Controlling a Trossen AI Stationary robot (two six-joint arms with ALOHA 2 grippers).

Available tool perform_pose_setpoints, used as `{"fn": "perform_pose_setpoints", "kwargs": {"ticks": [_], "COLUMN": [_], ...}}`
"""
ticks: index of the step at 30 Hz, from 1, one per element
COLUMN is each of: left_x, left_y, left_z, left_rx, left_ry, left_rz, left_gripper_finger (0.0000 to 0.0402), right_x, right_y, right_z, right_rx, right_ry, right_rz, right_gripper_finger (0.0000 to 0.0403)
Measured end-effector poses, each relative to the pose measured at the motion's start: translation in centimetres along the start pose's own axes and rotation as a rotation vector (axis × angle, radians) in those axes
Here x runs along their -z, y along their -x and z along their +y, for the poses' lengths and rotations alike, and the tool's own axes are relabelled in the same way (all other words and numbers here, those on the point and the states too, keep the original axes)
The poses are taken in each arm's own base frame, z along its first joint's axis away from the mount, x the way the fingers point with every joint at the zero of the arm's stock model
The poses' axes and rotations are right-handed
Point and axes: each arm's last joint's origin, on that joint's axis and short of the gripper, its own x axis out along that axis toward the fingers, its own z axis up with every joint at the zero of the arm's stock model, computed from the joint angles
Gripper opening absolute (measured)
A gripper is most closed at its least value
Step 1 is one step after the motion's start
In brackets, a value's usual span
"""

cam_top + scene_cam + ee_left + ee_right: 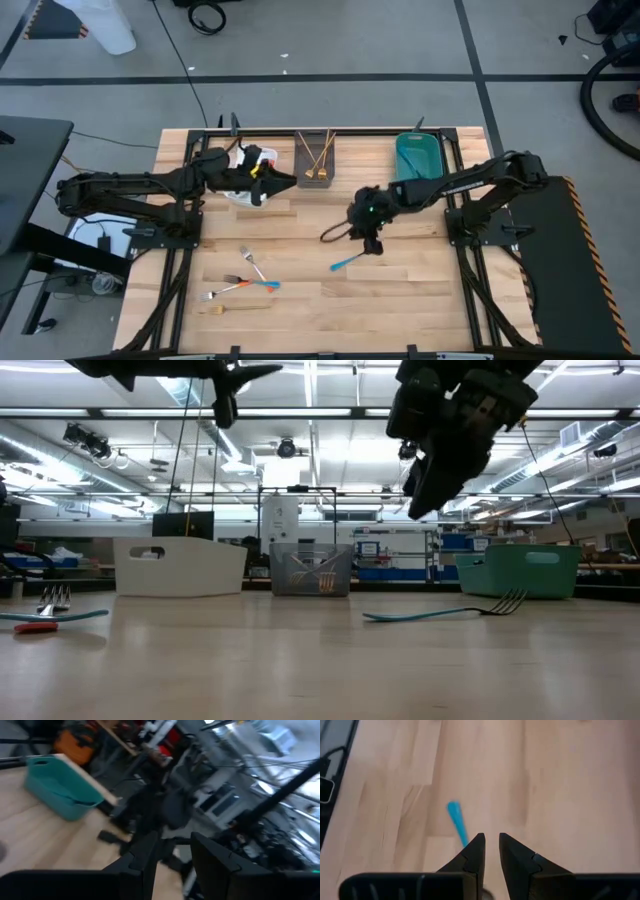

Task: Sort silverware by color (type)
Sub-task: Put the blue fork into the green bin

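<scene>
1. From above, the right gripper [371, 243] hangs over the middle of the table [420, 300], just beside the blue fork [348, 262] lying loose on the wood.
2. Its wrist camera adds that the fingers [472, 854] stand a narrow gap apart with nothing between them; the blue handle [457, 822] lies on the boards below, running under one fingertip.
3. The left gripper [282, 182] sits above the white bin [240, 196]. In its wrist view the fingers [145, 855] are parted and empty, with the teal bin [60, 792] beyond.
4. The high view shows the loose cluster of forks [243, 282] near the front left.
5. The low view shows gold utensils [318, 578] inside the grey bin [311, 571], between the white and teal bins.
</scene>
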Motion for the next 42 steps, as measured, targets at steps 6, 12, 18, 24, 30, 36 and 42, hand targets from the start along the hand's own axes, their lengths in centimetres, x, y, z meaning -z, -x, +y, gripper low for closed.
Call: {"fn": "perform_pose_setpoints", "kwargs": {"ticks": [6, 12, 18, 24, 30, 36, 42], "left_x": [-0.3, -0.7, -0.9, -1.0, -1.3, -1.4, -1.4], "left_y": [0.1, 0.2, 0.3, 0.6, 0.8, 1.0, 1.0], "left_z": [-0.8, -1.5, -2.0, -2.2, -2.4, -2.5, -2.5], "left_rx": [0.149, 0.25, 0.337, 0.363, 0.377, 0.38, 0.38], "left_ry": [0.047, 0.081, 0.13, 0.151, 0.142, 0.14, 0.168], "left_rz": [0.038, 0.043, 0.066, 0.088, 0.069, 0.067, 0.072], "left_gripper_finger": [0.0126, 0.0126, 0.0126, 0.0126, 0.0126, 0.0126, 0.0126], "right_x": [1.2, 1.3, 1.8, 2.0, 2.4, 3.4, 4.2], "right_y": [-2.7, -4.8, -6.3, -7.1, -7.6, -7.7, -7.7], "right_z": [1.8, 3.3, 3.8, 3.6, 3.5, 3.2, 3.0], "right_rx": [0.006, 0.055, 0.147, 0.138, 0.125, 0.131, 0.134], "right_ry": [-0.048, -0.049, 0.053, 0.123, 0.161, 0.15, 0.151], "right_rz": [0.092, 0.173, 0.25, 0.261, 0.289, 0.312, 0.319], "right_gripper_finger": [0.0067, 0.0066, 0.0066, 0.0072, 0.0089, 0.0103, 0.0084]}}
